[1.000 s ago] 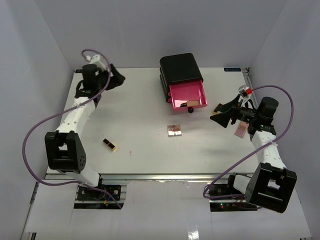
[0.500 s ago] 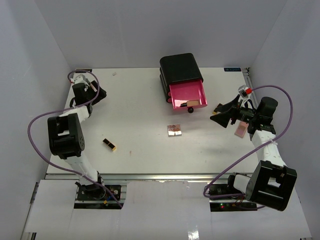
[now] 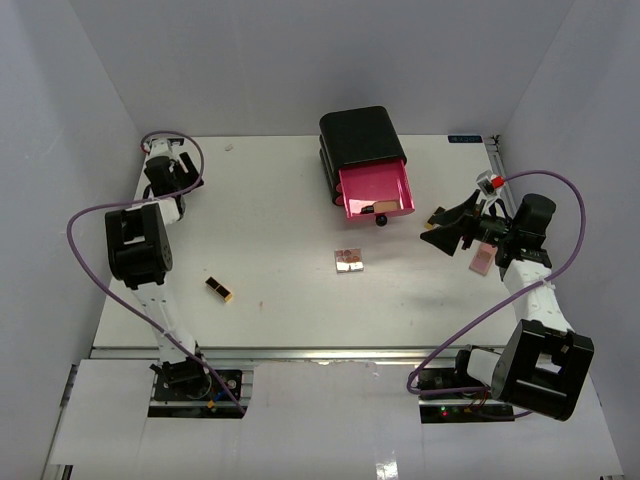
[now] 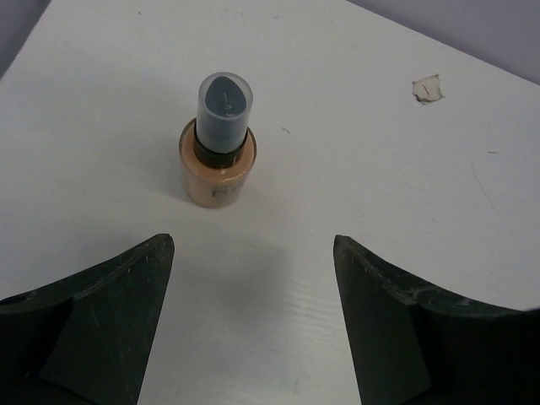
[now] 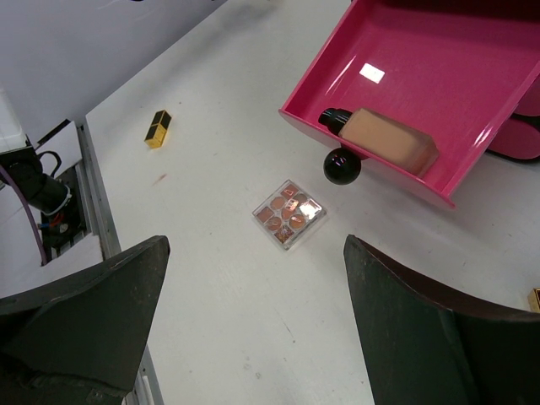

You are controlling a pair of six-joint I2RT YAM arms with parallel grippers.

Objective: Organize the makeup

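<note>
A small tan bottle with a dark cap [image 4: 217,152] stands upright on the table, just ahead of my open, empty left gripper [image 4: 253,245]. That gripper sits at the far left corner in the top view [image 3: 165,165], where the arm hides the bottle. A square pink-pan palette [image 3: 348,260] lies mid-table and also shows in the right wrist view [image 5: 289,213]. A black-and-gold lipstick [image 3: 219,289] lies at the front left. My right gripper [image 3: 433,227] is open and empty above the table right of the drawer. A flat pink compact [image 3: 482,258] lies under the right arm.
A black box [image 3: 358,135] stands at the back centre. Its pink drawer [image 5: 472,169] is pulled open and has a black knob [image 5: 342,165]. A tan bottle with a dark cap [image 5: 388,139] lies inside the drawer. Grey walls close in the sides.
My left arm has leaned forward and lowered and its gripper has swung to the far left corner, now facing the small bottle. The right arm and the items have not moved.
</note>
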